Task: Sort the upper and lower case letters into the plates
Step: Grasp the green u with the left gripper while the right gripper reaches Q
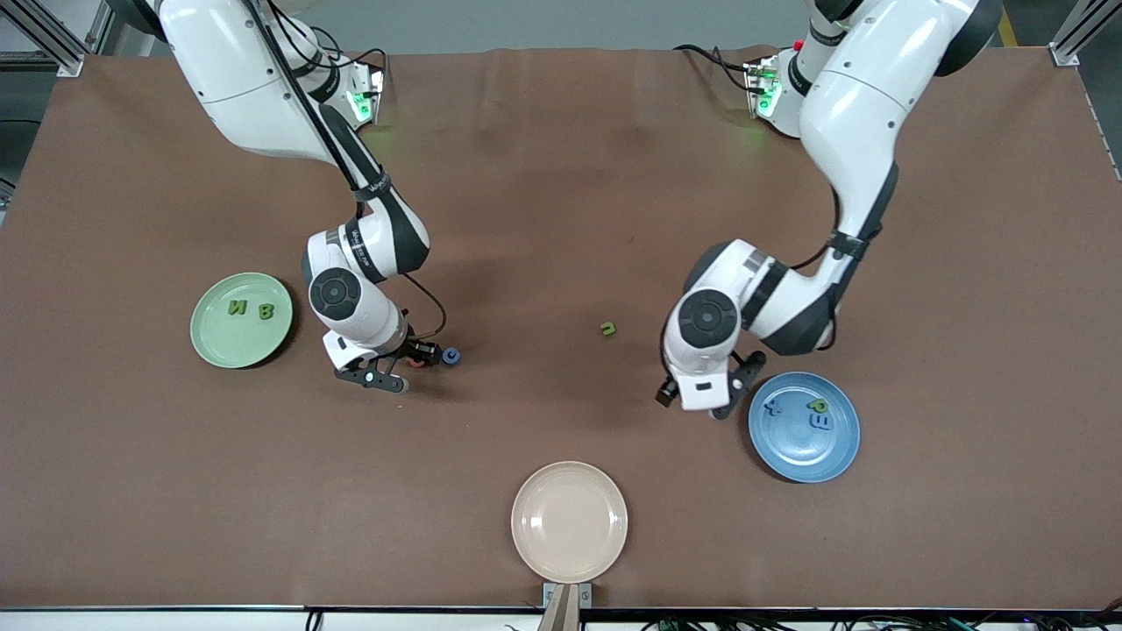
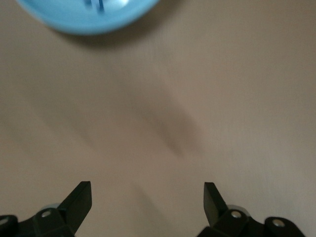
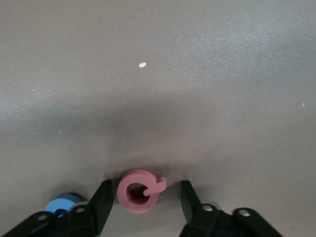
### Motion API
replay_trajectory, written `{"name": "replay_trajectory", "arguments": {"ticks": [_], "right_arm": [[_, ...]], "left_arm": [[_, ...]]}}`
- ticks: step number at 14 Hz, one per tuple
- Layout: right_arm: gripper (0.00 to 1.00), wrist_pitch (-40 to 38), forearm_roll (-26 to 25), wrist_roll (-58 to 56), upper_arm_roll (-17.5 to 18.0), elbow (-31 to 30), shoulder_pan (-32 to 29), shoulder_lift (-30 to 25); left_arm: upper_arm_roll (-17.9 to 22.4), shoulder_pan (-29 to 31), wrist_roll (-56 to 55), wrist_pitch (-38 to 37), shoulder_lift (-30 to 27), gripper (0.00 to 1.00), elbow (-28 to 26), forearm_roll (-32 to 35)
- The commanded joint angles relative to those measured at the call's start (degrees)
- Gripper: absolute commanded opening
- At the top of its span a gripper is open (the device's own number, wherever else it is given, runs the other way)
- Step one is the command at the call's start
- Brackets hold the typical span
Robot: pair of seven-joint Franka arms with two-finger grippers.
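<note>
The pale green plate [image 1: 210,342] lies toward the right arm's end and holds two green letters [image 1: 251,308]. The blue plate [image 1: 793,456] lies toward the left arm's end and holds three letters, two blue and one green [image 1: 819,406]. My right gripper [image 1: 412,359] is low at the table, open, with its fingers on either side of a pink round letter [image 3: 141,190], which also shows in the front view [image 1: 426,352]. A blue letter [image 1: 450,356] lies right beside it. A small green letter [image 1: 607,329] lies alone mid-table. My left gripper [image 1: 734,387] is open and empty over bare table beside the blue plate [image 2: 74,22].
A cream-beige plate [image 1: 570,521] lies empty at the table edge nearest the front camera. The brown mat covers the whole table.
</note>
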Motion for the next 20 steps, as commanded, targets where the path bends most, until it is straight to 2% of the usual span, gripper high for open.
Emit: {"name": "replay_trajectory", "arguments": {"ticks": [1, 4, 8, 11, 13, 15, 16, 19, 20], "right_arm": [[0.50, -0.5, 0.4, 0.1, 0.3, 0.0, 0.1, 0.5], [0.36, -0.4, 0.4, 0.1, 0.3, 0.0, 0.1, 0.5], [0.22, -0.4, 0.4, 0.1, 0.2, 0.1, 0.1, 0.5], [0.15, -0.4, 0.3, 0.1, 0.2, 0.1, 0.1, 0.4], [0.13, -0.4, 0.3, 0.1, 0.2, 0.1, 0.1, 0.4], [0.15, -0.4, 0.3, 0.1, 0.2, 0.1, 0.1, 0.4], [0.24, -0.4, 0.3, 0.2, 0.2, 0.1, 0.1, 0.4], [0.39, -0.5, -0.3, 0.0, 0.2, 1.0, -0.1, 0.4], [0.40, -0.5, -0.6, -0.1, 0.1, 1.2, -0.3, 0.4]], "left_arm": [[0.3, -1.6, -4.4, 3.3, 0.5, 0.99, -1.2, -2.4], [0.3, -4.2, -7.1, 10.4, 0.5, 0.92, -5.4, -2.5], [0.3, -7.5, -10.8, 12.4, 0.5, 0.77, -7.0, -1.5], [0.3, -9.3, -3.4, 12.4, 0.3, 0.63, -7.8, -1.1], [0.2, -9.7, 0.2, 12.4, 0.0, 0.62, -8.5, -1.0], [0.2, -10.7, 3.5, 12.4, -0.4, 0.62, -9.7, -1.0], [0.2, -11.0, 4.8, 12.4, -0.6, 0.62, -10.3, -1.0], [0.2, -11.0, 5.8, 12.4, -0.8, 0.59, -10.7, 0.4], [0.3, -10.9, 5.8, 12.5, -0.7, 0.59, -10.7, 0.7]]}}
